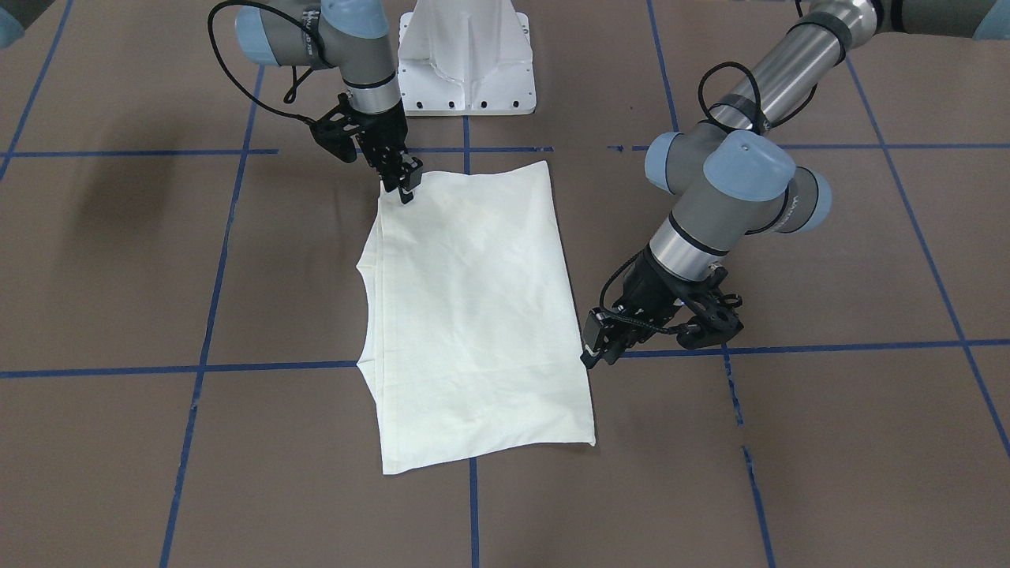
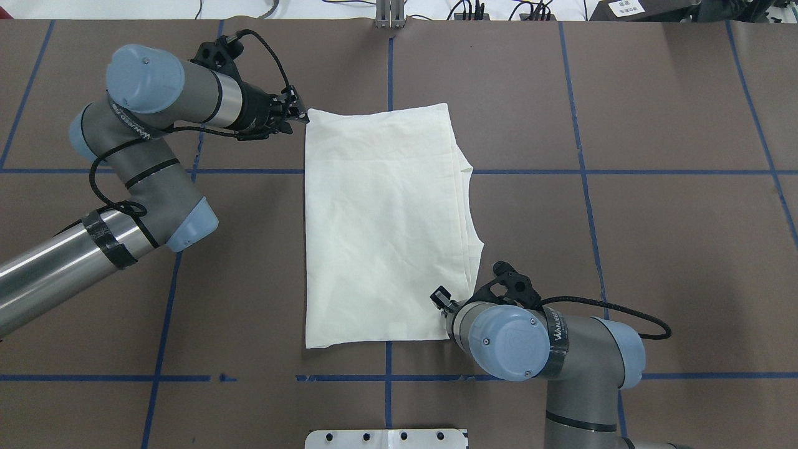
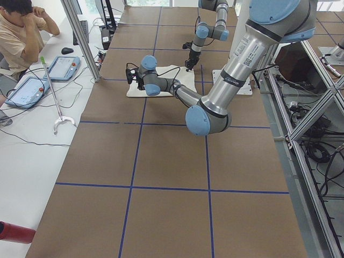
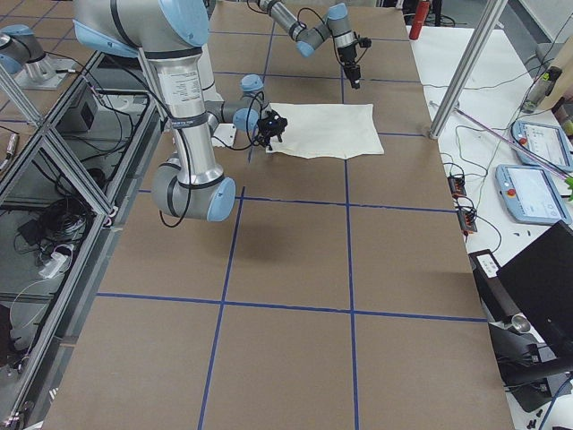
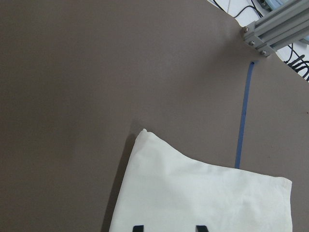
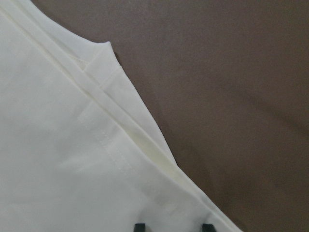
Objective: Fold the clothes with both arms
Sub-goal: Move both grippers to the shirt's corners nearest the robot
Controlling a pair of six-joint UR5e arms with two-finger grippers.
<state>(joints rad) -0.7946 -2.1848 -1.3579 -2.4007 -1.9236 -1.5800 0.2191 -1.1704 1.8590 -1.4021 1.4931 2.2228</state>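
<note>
The cream T-shirt (image 2: 380,224) lies folded into a flat oblong, plain side up, in the middle of the brown table (image 2: 654,249). Its layered edges step out along the robot's right side. The right jaws, on the right arm (image 2: 561,349), point down at the shirt's near right corner. Their fingertips (image 6: 140,226) are parted over the cloth and hold nothing; whether they touch it I cannot tell. The left jaws, on the left arm (image 2: 156,181), are at the far left corner, likewise parted and empty. Blue tape lines (image 2: 580,171) cross the table, and a white pedestal base (image 1: 465,63) stands at the robot's edge
</note>
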